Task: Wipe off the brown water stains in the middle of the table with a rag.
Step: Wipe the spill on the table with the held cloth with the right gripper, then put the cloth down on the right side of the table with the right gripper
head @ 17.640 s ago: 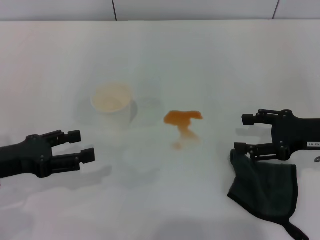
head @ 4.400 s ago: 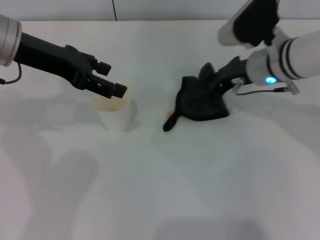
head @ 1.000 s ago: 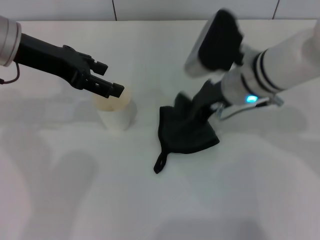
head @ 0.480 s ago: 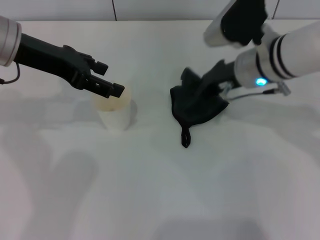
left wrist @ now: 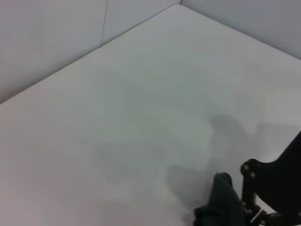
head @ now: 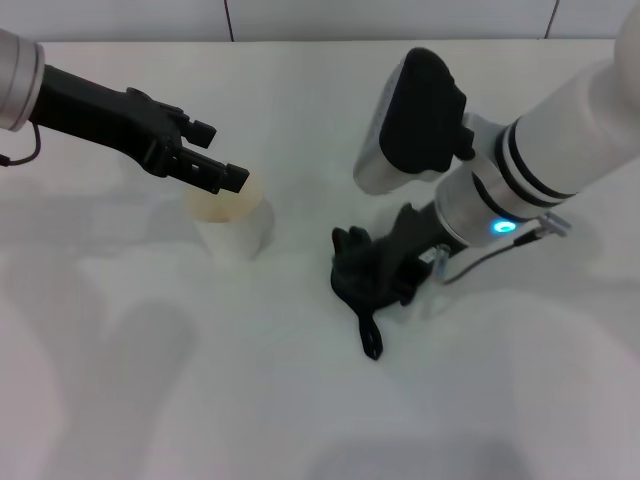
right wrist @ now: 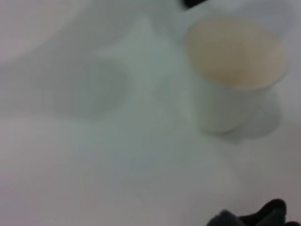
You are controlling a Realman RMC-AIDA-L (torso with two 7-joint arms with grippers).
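1. While hovering at the rim of the white paper cup (head: 229, 225), holding nothing: left gripper (head: 205, 165), fingers parted wide, staying idle on the left side of the table (head: 150, 400).
2. Standing just left of the rag (head: 375, 275), well apart from it: the cup, also showing in the right wrist view (right wrist: 235, 70).
3. Lying bunched near the middle of the table, loop strap (head: 370, 340) trailing toward the near edge: the rag, pressed onto the surface.
4. Not showing anywhere: the brown water stains; judging them either hidden under the rag or already wiped.
5. Reaching down at the rag's right side, apparently clamped on the cloth: right gripper (head: 418, 250); finger opening cannot be told.
6. Judging the right arm far nearer; pulling the rag across the spot beneath it calling for that arm alone.
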